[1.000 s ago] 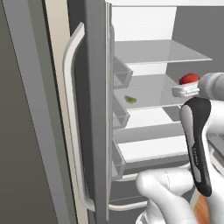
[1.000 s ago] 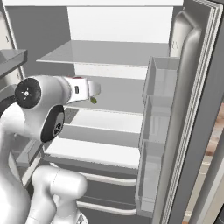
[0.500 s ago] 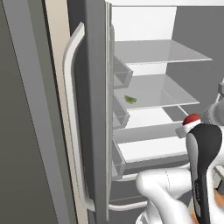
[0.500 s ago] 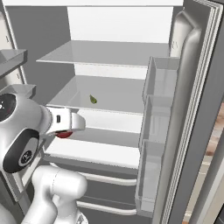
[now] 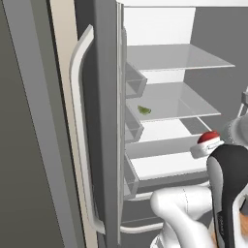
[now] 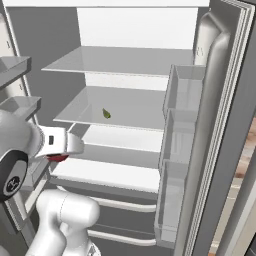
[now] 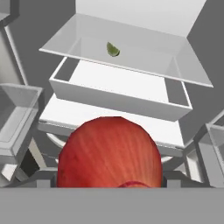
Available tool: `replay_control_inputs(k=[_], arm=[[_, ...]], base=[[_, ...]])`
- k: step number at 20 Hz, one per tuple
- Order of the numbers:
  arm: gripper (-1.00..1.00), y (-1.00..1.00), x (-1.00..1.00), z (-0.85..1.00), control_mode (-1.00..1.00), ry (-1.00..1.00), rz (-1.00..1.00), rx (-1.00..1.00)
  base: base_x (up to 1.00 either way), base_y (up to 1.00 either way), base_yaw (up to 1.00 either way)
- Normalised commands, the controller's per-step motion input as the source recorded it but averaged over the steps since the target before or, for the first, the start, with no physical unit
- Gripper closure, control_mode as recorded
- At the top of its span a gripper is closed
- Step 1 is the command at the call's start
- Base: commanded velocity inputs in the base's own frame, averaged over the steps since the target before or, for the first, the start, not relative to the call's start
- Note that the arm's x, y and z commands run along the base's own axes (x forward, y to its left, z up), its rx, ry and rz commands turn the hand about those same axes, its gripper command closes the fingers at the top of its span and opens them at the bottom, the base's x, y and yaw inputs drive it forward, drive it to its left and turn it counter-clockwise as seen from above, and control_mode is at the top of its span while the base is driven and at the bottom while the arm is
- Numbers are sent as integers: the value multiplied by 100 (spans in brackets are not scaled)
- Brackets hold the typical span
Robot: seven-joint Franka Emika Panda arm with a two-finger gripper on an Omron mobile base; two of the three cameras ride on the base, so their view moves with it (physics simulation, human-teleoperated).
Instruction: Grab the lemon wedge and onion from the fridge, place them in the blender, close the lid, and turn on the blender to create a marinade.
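Onion (image 5: 209, 137), red, rides in the gripper (image 5: 207, 145) outside the fridge (image 5: 104, 97), presumably bound for the blender; right base view: lemon wedge (image 6: 106, 114) lies on the middle shelf (image 6: 135, 107); hand view: jaws wide, clasping the onion.

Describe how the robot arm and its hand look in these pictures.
The arm is glossy white with rounded, bulbous link shells. A dark, near-black joint cover runs along one link, and a dark round cap sits on a joint at the left of the right base view. The hand is a white boxy block with small dark markings.
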Motion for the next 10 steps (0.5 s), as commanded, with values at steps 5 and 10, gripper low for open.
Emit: replay_control_inputs(k=[5, 10], arm=[[100, 22, 0, 0, -100, 0, 0, 0], [100, 0, -5, 0, -100, 0, 0, 0]], base=[[0, 0, 0], [0, 0, 0]])
